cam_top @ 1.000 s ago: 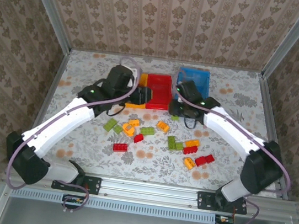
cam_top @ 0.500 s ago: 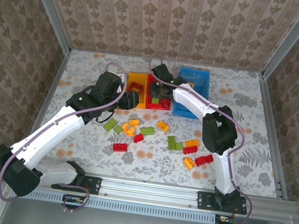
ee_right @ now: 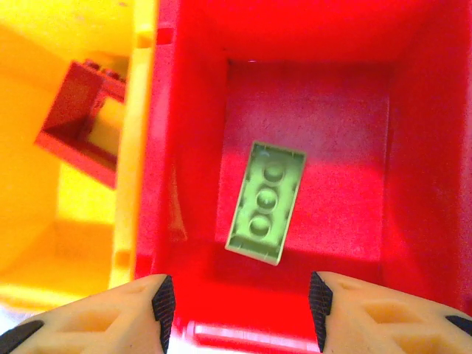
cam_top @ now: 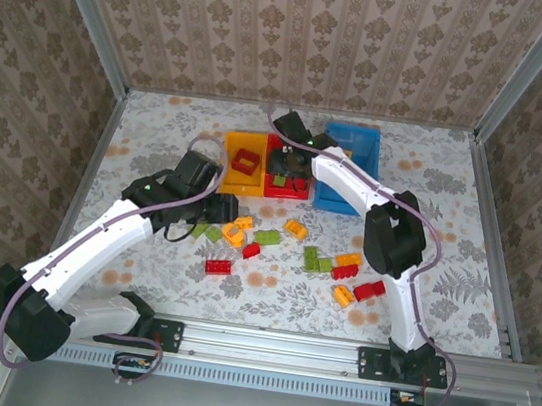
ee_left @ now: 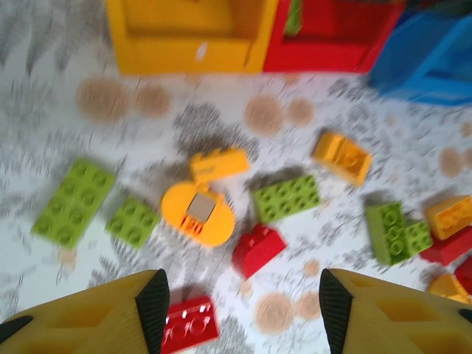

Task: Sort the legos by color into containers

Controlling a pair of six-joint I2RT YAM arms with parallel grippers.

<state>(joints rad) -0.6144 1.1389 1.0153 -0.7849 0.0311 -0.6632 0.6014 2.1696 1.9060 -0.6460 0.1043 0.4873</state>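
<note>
Loose legos lie mid-table: a red brick [ee_left: 258,247], another red brick [ee_left: 189,323], a round orange piece [ee_left: 198,214], green bricks [ee_left: 287,198] and orange ones [ee_left: 341,156]. My left gripper [ee_left: 243,313] hovers open over them, holding nothing; from above it [cam_top: 218,208] is at their left end. My right gripper [ee_right: 240,310] is open above the red bin [ee_right: 195,147], where a lime green brick [ee_right: 265,203] lies studs down. A red frame [ee_right: 81,122] rests in the yellow-orange bin [cam_top: 229,179]. The blue bin [cam_top: 352,144] stands right of the red bin [cam_top: 293,192].
More red, orange and green bricks [cam_top: 346,269] are scattered toward the right arm's side. The three bins sit in a row at the back centre. Patterned walls and metal rails [cam_top: 110,130] enclose the table.
My right arm swung from in front of the blue bin to over the red bin, where a green brick now lies. My left arm drew back from the yellow bin toward the loose bricks.
</note>
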